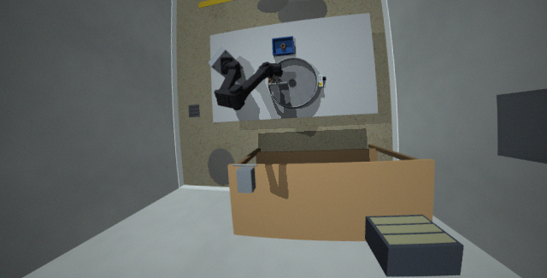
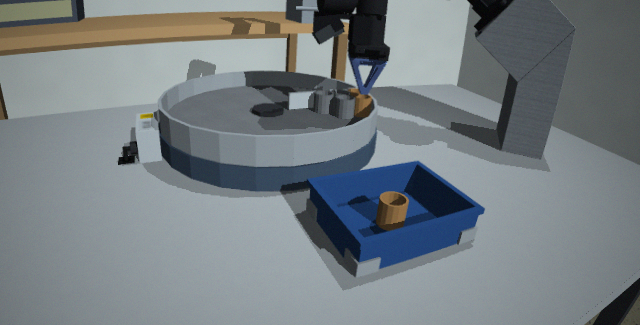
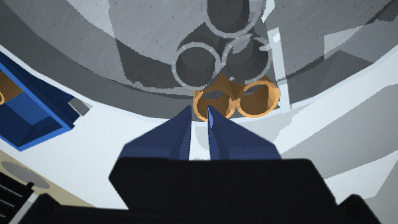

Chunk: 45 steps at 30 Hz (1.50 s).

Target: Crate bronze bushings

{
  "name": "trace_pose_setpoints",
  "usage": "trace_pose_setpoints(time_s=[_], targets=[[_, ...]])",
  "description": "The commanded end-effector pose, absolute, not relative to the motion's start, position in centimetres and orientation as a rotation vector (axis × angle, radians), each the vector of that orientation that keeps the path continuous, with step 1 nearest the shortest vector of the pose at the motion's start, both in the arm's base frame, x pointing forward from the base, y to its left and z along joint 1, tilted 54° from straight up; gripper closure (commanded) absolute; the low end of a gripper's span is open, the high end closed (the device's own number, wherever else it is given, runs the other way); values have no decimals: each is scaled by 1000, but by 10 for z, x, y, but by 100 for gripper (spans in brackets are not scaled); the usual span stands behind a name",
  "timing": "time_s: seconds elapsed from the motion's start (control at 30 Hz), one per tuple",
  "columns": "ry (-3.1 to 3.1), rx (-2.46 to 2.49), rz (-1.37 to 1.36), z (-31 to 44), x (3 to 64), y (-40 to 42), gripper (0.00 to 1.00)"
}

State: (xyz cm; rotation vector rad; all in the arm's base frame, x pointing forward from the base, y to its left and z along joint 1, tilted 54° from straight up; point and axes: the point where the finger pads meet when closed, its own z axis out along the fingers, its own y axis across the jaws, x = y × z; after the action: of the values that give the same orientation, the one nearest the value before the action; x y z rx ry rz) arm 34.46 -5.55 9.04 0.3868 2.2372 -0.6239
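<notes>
My gripper (image 2: 365,92) (image 3: 199,111) is open by a narrow gap and empty. Its tips are just above the near rim of the left bronze bushing (image 3: 214,106), at the edge of the turning table (image 2: 220,146) (image 1: 317,73). A second bronze bushing (image 3: 257,100) stands right beside it. Three steel bushings (image 3: 196,65) (image 2: 343,105) stand behind them, further in; the exterior view shows only two clearly. The blue crate (image 2: 420,245) (image 1: 291,38) (image 3: 62,127) holds one upright bronze bushing (image 2: 392,212) (image 1: 283,44).
The turning table has a raised wall all round and a dark centre hub (image 2: 267,110) (image 1: 292,83). A thin pale plate (image 2: 300,100) (image 3: 280,70) stands beside the bushings. A white box (image 2: 149,140) (image 1: 320,82) is on the wall's far side from the arm. The crate stands close to the turning table.
</notes>
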Motion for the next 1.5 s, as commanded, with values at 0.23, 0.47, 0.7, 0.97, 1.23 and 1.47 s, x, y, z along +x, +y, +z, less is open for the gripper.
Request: trace_pose_setpoints(time_s=[0.23,0.47,0.7,0.97,1.23,1.47], targets=[[2216,357,-622,95,353,-55,86],[2221,355,-625,94,353,-55,86],[2221,355,-625,94,353,-55,86],[2221,355,-625,94,353,-55,86],[2221,355,-625,94,353,-55,86],[2231,344,-626,94,355,-51,86]])
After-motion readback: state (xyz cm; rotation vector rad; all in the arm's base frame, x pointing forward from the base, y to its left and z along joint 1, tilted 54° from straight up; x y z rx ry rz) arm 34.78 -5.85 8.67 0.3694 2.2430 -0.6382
